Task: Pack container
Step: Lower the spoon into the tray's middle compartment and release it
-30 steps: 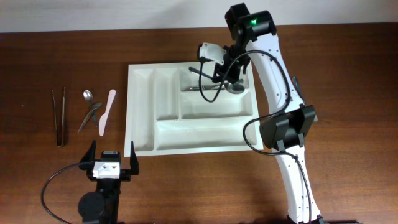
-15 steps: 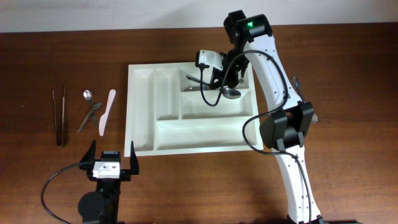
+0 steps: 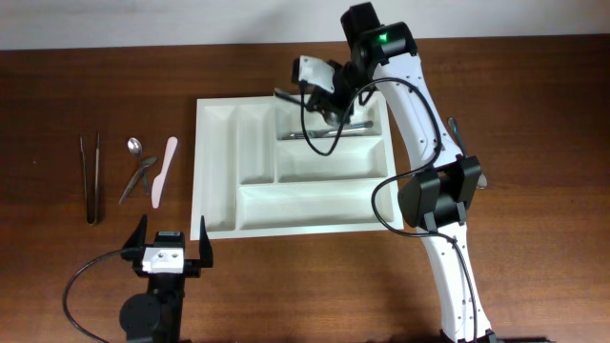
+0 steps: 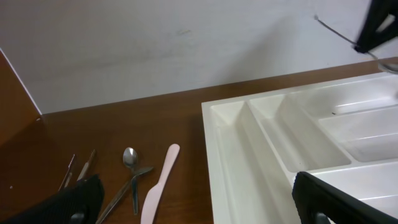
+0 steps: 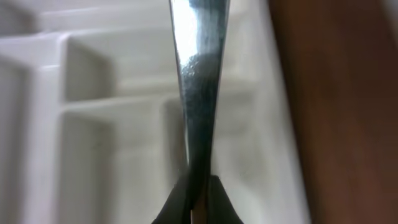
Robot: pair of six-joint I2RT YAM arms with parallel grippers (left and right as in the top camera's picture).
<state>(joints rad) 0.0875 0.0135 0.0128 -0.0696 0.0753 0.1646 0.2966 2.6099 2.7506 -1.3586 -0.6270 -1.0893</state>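
- Container (image 3: 305,208), a white five-compartment tray, lies flat in the middle of the table (image 3: 534,114), with its far rim close to the pale wall.
- A green light (image 3: 388,36) glows on the right arm's far joint.
- Bare wood runs wide in front of the container. On its left, a narrow strip separates it from a pale spatula (image 3: 164,171), a small spoon (image 3: 135,146), a grey utensil and a pair of thin dark sticks (image 3: 91,176).
- The right arm (image 3: 424,114) rises from the near edge and runs along the container's right side. Past the far rim it folds back over the tray.
- The right gripper (image 3: 326,100) hangs above the top long compartment, its fingers (image 5: 177,202) pinching a steel utensil (image 5: 199,81).
- Another steel piece (image 3: 329,133) lies lengthwise in that compartment.
- The left gripper (image 3: 172,244) hovers well above the table, just off the container's near-left corner and apart from it. Its fingers (image 4: 74,202) are spread wide around nothing.
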